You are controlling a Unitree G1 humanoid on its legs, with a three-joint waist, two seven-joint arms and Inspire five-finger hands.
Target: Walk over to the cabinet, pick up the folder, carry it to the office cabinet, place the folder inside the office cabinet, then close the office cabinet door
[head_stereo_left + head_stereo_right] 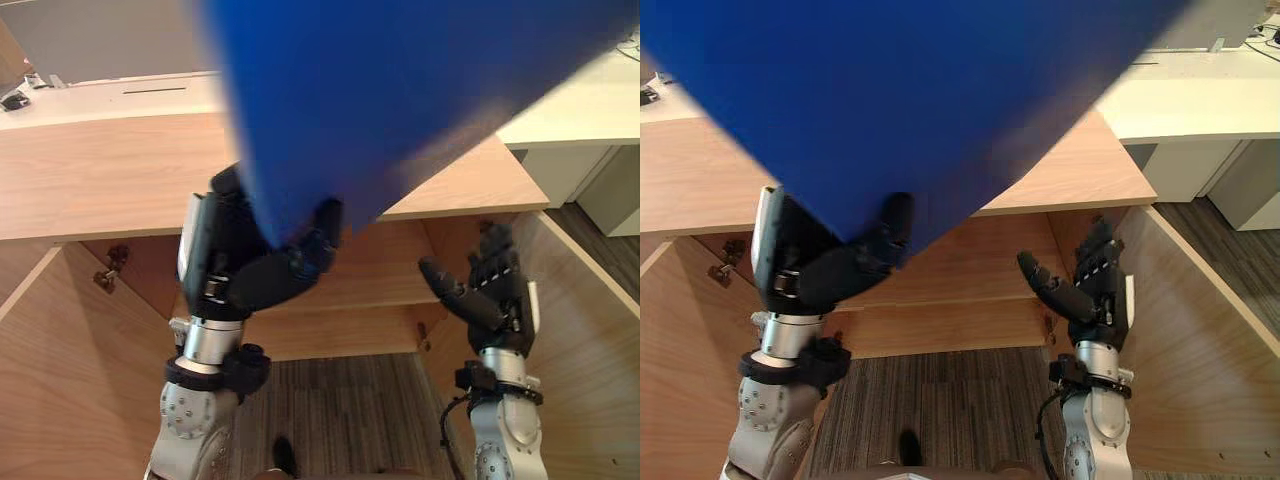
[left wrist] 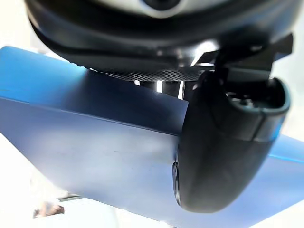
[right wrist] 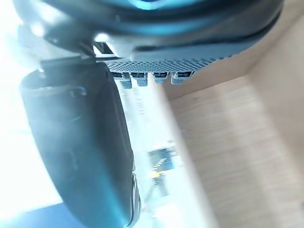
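Observation:
A big blue folder (image 1: pixel 400 90) is held up close before the head camera, above the wooden cabinet top. My left hand (image 1: pixel 255 265) grips its lower corner, fingers and thumb curled round the edge; the left wrist view shows the thumb (image 2: pixel 223 152) pressed on the blue folder (image 2: pixel 95 152). My right hand (image 1: pixel 490 290) stands apart to the right, open, fingers straight and pointing up, holding nothing. Below both hands the office cabinet (image 1: pixel 340 270) stands with its two doors swung wide, a wooden shelf visible inside.
The left door (image 1: pixel 70 370) and the right door (image 1: pixel 590 320) flank my arms on either side. A white desk (image 1: pixel 580 100) stands at the back right. Small items lie on the far left counter (image 1: pixel 20 95). Striped carpet (image 1: pixel 350 410) lies below.

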